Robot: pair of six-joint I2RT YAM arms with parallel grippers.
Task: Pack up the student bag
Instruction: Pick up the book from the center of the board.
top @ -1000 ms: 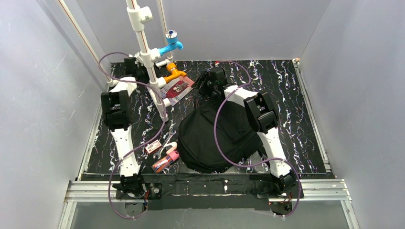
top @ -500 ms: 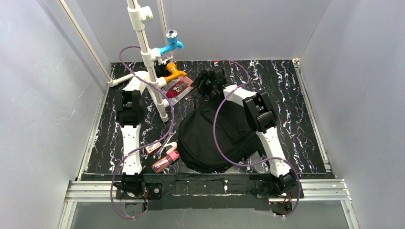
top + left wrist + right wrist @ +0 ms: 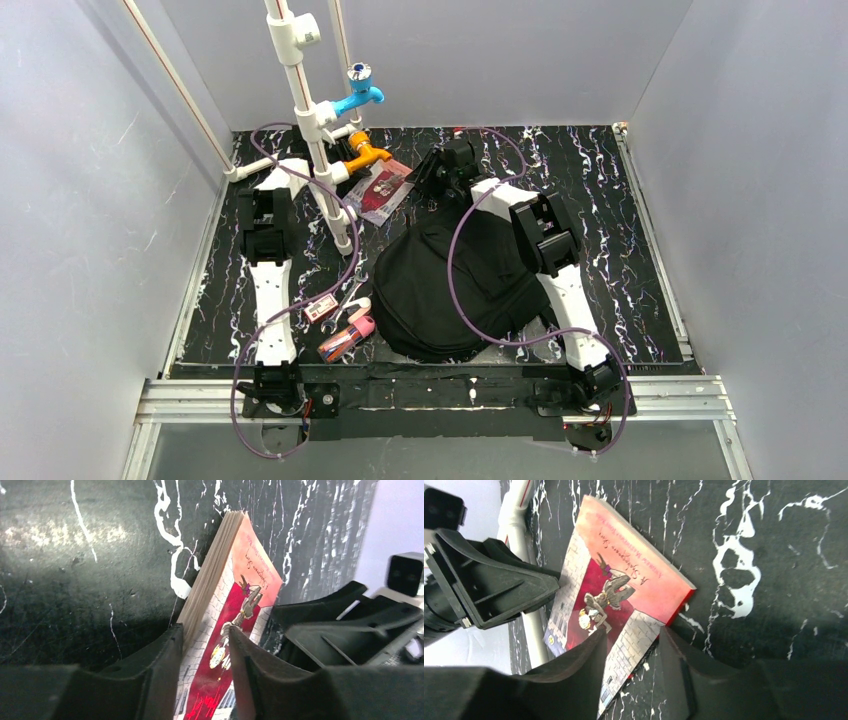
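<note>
Step in hand: paperback book [image 3: 220,625] pinched edgewise in left gripper [image 3: 205,645] jaws; right gripper [image 3: 629,645] jaws part-open, empty, astride its far edge; next, carry to student bag [image 3: 450,285].

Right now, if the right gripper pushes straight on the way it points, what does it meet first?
Probably the red paperback book, held by the left gripper; the right gripper points at its cover. The gap is unclear.

Glossy paperback [image 3: 235,605], soft matt-black fabric bag [image 3: 450,285]
</note>
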